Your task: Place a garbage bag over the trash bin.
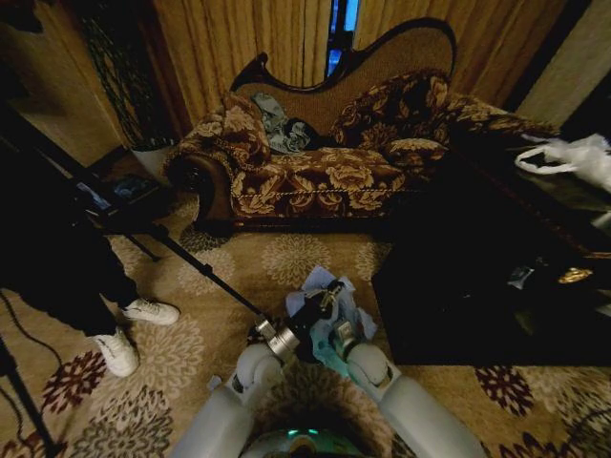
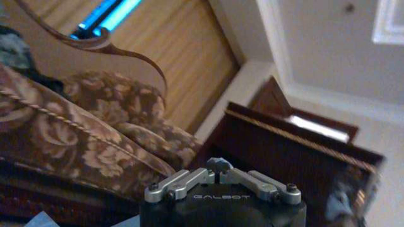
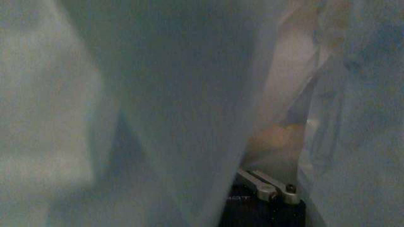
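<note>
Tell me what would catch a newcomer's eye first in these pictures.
First, the pale blue garbage bag held up over the patterned carpet just ahead of the robot, with both arms reaching into it. The left gripper is shut and lifted toward the floral sofa behind; the right gripper is buried in the bag's film. A white plastic bag lies on the dark table at right.

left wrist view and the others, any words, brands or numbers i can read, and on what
"GALBOT": on the black body of the left gripper, just below its shut jaws, in the left wrist view.
A short marking sits on the right gripper body, half hidden by the garbage bag; too blurred to read.
Head view: no readable text.
</note>
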Motion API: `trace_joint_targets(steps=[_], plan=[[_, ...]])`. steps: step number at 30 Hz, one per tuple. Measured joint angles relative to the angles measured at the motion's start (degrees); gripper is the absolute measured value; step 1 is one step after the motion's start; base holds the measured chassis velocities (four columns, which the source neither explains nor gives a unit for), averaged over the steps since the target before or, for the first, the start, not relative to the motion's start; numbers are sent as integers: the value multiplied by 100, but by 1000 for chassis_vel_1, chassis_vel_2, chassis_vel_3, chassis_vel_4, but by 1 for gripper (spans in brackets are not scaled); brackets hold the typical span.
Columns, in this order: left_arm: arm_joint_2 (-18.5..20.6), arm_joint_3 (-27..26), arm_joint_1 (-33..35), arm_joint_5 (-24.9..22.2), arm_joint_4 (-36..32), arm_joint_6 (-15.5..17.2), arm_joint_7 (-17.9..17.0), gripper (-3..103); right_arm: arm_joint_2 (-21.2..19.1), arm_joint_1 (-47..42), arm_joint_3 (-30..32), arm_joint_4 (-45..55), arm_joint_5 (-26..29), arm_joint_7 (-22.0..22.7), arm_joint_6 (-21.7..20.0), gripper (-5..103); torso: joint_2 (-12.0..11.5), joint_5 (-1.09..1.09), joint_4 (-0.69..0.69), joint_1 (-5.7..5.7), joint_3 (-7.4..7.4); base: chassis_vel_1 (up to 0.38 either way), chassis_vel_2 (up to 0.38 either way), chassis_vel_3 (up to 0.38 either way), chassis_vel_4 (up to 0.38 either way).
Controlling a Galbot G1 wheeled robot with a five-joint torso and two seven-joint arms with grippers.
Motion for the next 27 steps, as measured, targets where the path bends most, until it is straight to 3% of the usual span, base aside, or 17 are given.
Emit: trace_joint_targets(steps=[7, 16, 22, 27], plan=[[-235, -116, -81, -796, 332, -48, 12, 0, 36, 704, -423, -159, 565, 600, -621, 0, 0, 0, 0, 0, 0, 0, 0, 0, 0], [-237, -202, 21, -1212, 523, -96, 24, 0, -93, 1093, -708, -172, 799, 711, -1192, 0, 0, 0, 0, 0, 0, 0, 0, 0, 0], [-219, -70, 15, -1011, 311, -91, 12, 0, -141, 890, -556, -110, 794, 808, -1054, 0, 1, 0, 0, 0, 0, 0, 0, 0, 0], [-149, 188, -18, -833, -52, -3, -159, 0, -1, 368, -142, -126, 740, 924, -424, 0, 2, 1, 0, 0, -1, 0, 0, 0, 0]])
